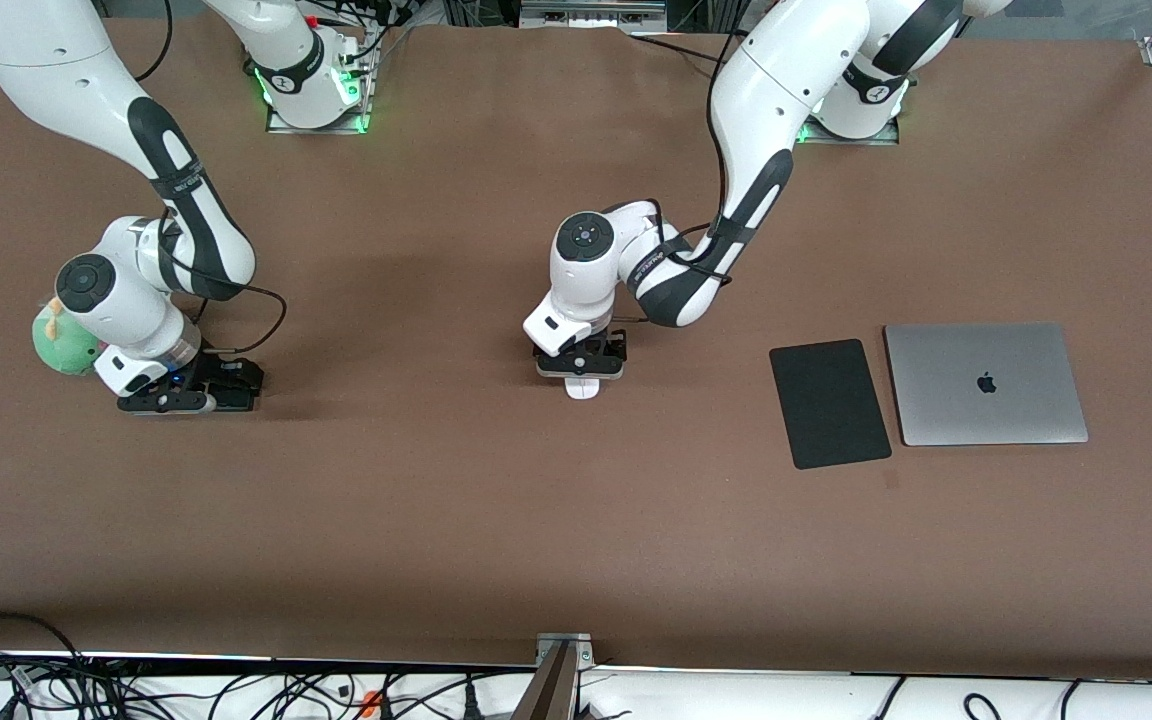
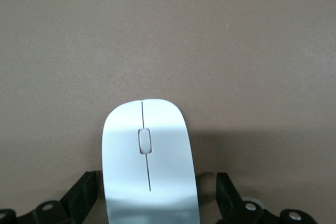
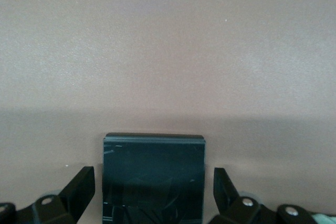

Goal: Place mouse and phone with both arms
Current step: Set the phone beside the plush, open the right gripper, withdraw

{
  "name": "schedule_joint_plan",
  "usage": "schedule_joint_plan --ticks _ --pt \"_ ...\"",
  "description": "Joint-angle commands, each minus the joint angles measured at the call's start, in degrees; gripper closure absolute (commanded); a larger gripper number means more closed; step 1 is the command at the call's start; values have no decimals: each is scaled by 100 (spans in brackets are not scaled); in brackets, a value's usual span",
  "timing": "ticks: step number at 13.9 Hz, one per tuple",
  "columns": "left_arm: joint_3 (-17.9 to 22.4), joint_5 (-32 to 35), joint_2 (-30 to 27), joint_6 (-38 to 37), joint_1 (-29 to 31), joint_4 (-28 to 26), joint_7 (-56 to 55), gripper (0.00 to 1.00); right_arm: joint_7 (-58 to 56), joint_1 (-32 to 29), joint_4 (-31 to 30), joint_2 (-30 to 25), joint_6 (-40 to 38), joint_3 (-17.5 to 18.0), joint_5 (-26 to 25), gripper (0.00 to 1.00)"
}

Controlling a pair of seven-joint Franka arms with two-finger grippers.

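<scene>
1. Brown table (image 1: 496, 520), bare across most of its width; both arms bent low over it.
2. Closed silver laptop (image 1: 984, 383) toward the left arm's end of the table, roughly midway between the edge by the robot bases and the edge by the front camera.
3. Black mouse pad (image 1: 829, 402) flat just beside the laptop, on the side toward the table's middle. Nothing on it.
4. Green plush toy (image 1: 63, 342) close to the edge at the right arm's end, partly hidden by the right arm's wrist.
5. Left gripper (image 1: 581, 372) down at the table's middle, straddling the white mouse (image 1: 582, 387). In the left wrist view, fingers (image 2: 81, 195) spread with a gap on each side of the mouse (image 2: 148, 161): released, not clamped.
6. Right gripper (image 1: 186, 395) low near the right arm's end of the table, beside the toy. Phone (image 3: 153, 177) between its fingers (image 3: 79, 190), gaps on both sides too: released, nothing gripped.
7. Progress, as a judgement: about midway. Only the left gripper lined up for a grasp; phone already set down, mouse not yet lifted, by the look of it. Closing, lifting, carrying toward the pad and laptop, and setting down all left to do for the mouse only.
</scene>
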Motion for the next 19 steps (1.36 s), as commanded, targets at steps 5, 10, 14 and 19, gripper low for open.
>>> schedule_joint_plan --ticks 5,10,14,19 --pt "44 44 -38 -18 -63 -79 50 43 -163 -92 584 -668 -1502 157 120 0" --pt "44 44 -178 -35 24 -123 60 55 -120 -83 2436 -1099 -4655 131 226 0" --pt "36 -9 -923 -70 673 -762 86 54 -119 -83 3214 -1748 -5997 96 191 0" --pt "36 -18 -1715 -70 1894 -1888 1498 52 -119 -83 3205 -2601 -6173 87 147 0"
